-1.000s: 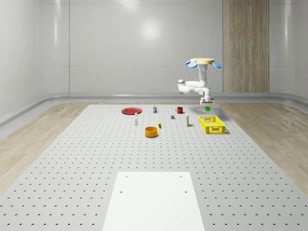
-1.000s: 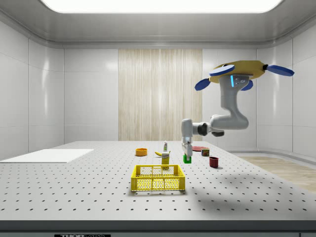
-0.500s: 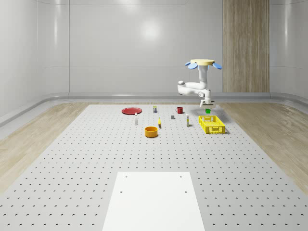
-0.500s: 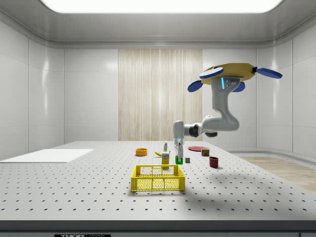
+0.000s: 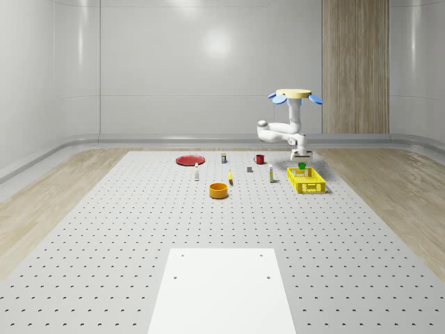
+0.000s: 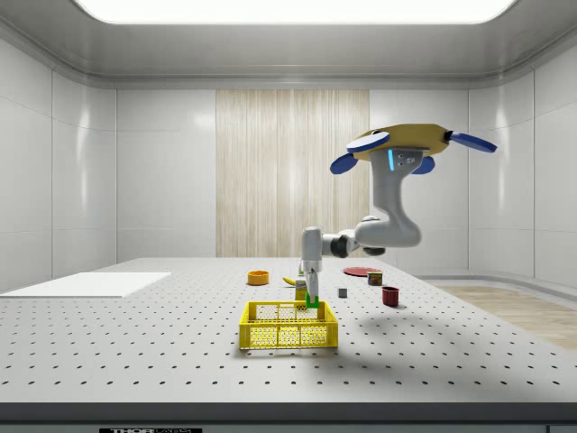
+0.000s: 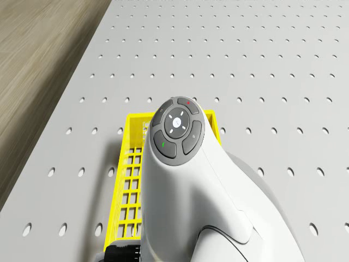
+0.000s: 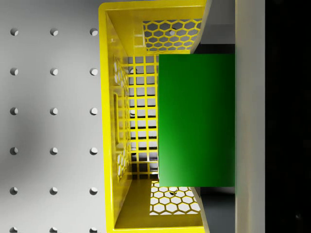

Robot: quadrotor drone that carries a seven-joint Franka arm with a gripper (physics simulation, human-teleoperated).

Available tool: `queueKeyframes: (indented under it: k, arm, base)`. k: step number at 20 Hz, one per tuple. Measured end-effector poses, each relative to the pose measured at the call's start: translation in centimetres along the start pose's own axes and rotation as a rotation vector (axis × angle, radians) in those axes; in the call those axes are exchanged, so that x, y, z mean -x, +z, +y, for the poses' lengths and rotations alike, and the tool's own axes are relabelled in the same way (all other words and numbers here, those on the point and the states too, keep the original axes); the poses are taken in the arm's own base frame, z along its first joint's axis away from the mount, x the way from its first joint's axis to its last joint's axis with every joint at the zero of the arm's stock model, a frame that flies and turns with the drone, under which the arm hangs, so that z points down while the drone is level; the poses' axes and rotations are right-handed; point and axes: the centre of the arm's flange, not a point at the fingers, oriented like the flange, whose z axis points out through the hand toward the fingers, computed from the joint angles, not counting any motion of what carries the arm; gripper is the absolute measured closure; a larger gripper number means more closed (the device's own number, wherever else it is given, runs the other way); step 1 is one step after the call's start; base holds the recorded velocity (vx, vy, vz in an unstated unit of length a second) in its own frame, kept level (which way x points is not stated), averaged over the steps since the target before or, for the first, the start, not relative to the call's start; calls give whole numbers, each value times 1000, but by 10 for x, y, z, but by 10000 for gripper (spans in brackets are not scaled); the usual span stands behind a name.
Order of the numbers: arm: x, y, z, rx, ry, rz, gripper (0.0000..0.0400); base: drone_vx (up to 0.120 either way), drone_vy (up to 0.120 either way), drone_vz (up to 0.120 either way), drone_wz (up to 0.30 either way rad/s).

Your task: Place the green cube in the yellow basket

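Observation:
The green cube (image 5: 302, 165) hangs just above the rim of the yellow basket (image 5: 306, 180), with my gripper (image 5: 301, 159) shut on it from above. In the side view the gripper (image 6: 312, 294) points straight down and the cube (image 6: 312, 301) sits at the basket's (image 6: 288, 326) top edge, toward its right end. In the wrist view the cube (image 8: 197, 119) lies over the basket's grid floor (image 8: 138, 121), pressed against one finger (image 8: 250, 116). The drone (image 6: 406, 144) hovers high, off to the basket's right in the side view. The arm's wrist (image 7: 180, 158) covers part of the basket (image 7: 130, 164).
On the perforated table (image 5: 104, 229) stand an orange bowl (image 5: 219, 190), a red plate (image 5: 189, 160), a red mug (image 5: 259, 158), a banana (image 5: 230, 178), two small bottles (image 5: 197, 172) and a grey block (image 5: 249, 169), all left of the basket. A white sheet (image 5: 222, 289) lies at the front.
The drone and arm have shifted toward the side view's left and sunk a little. The held cube went from beyond the basket's right end to over its inside.

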Motion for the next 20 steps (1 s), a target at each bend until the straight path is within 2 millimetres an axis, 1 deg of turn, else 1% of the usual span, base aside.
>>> queueKeyframes:
  k: [7,17,20]
  arm:
    - [0,0,0,0,0,0,149]
    - [0,0,0,0,0,0,149]
    - [0,4,0,0,0,0,149]
  base:
    - [120,0,-114,0]
    - [120,0,0,0]
    - [13,0,0,0]
